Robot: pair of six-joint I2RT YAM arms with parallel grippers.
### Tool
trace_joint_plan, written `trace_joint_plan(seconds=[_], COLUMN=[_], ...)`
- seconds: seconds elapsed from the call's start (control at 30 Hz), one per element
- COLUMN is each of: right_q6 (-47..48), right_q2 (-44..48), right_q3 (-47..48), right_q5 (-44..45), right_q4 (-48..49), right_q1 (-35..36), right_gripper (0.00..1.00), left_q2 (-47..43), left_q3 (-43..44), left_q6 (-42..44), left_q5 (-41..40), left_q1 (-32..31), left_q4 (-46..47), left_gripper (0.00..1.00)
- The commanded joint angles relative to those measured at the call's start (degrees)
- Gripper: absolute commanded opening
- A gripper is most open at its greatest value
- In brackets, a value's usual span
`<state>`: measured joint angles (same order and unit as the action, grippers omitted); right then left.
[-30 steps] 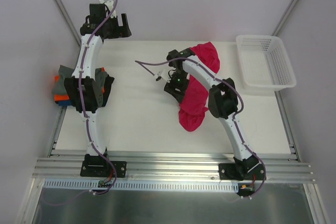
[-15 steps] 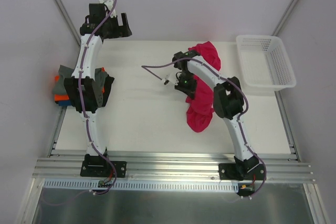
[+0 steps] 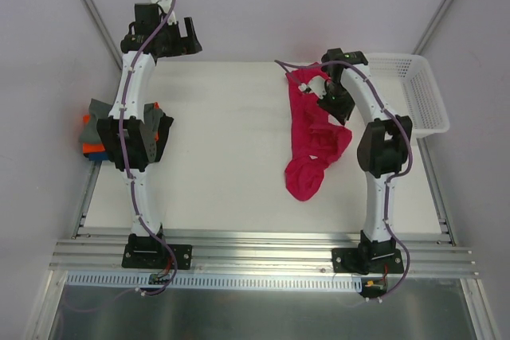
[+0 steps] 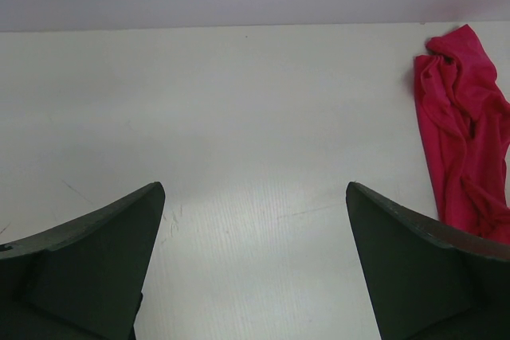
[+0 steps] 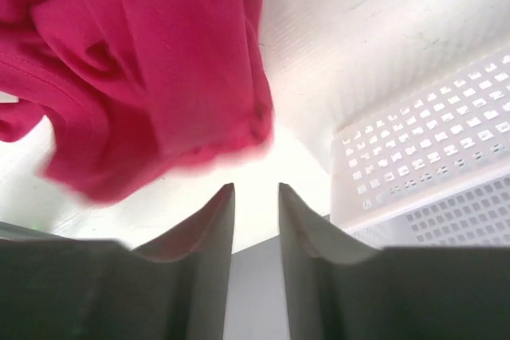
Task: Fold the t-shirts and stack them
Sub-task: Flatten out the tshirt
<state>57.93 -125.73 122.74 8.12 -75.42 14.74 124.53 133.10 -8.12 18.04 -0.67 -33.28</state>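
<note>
A magenta-red t-shirt point(image 3: 311, 137) lies crumpled in a long strip on the white table, right of centre. It also shows in the left wrist view point(image 4: 462, 133). My right gripper point(image 3: 329, 103) hovers over the shirt's far end, next to the basket. In the right wrist view its jaws point(image 5: 255, 189) stand a little apart with nothing between them, and the shirt point(image 5: 151, 77) hangs blurred just ahead of the tips. My left gripper point(image 3: 188, 37) is wide open and empty point(image 4: 255, 189) over the far left of the table. A folded stack of grey, orange and blue shirts point(image 3: 91, 134) sits at the left edge, partly hidden by the left arm.
A white lattice basket point(image 3: 414, 105) stands at the far right corner, close to the right gripper, and shows in the right wrist view point(image 5: 430, 165). Slanted frame posts rise at both rear corners. A metal rail runs along the near edge.
The right arm swung from the table's middle to the far right beside the basket. The shirt, bunched at the gripper before, now lies stretched out and is out of the jaws. The left arm has not moved.
</note>
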Motion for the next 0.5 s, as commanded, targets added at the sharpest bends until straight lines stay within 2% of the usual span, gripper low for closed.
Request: trace_joint_plan(seconds=[0.0,0.07,0.1,0.2,0.37,0.47], right_q6=[-1.68,-1.59,-1.59,-1.42,1.39,1.22], right_q2=[-1.44,-1.71,-1.54,0.83,5.93,4.72], right_q3=[1.44,1.63,1.89,4.00,-4.86,-6.98], right_q5=[0.49,0.93,1.11,-1.61,-3.11,-6.88], right_q4=[-19.24,-19.24,-19.24,-18.28,-16.78,-17.92], right_q1=[0.38,0.37,0.46,0.46,1.16,1.17], right_gripper=[0.34,0.46,0.47,0.47,0.45,0.43], left_q2=[-0.08,-0.43,-0.69,-1.39,-0.96,-0.61], left_q3=[2.96,2.78,2.69,1.73,1.64,1.90], left_q6=[-0.93,-0.67,-0.50,0.03,-0.49,-0.58], left_q5=[1.73,1.82,1.47,0.77,1.29,1.38], left_q1=[0.14,0.14,0.14,0.14,-0.03,-0.56], left_q4=[1.46,1.46,1.46,1.46,1.55,1.64], left_gripper=[0.99,0.99,0.99,0.99,0.99,0.99])
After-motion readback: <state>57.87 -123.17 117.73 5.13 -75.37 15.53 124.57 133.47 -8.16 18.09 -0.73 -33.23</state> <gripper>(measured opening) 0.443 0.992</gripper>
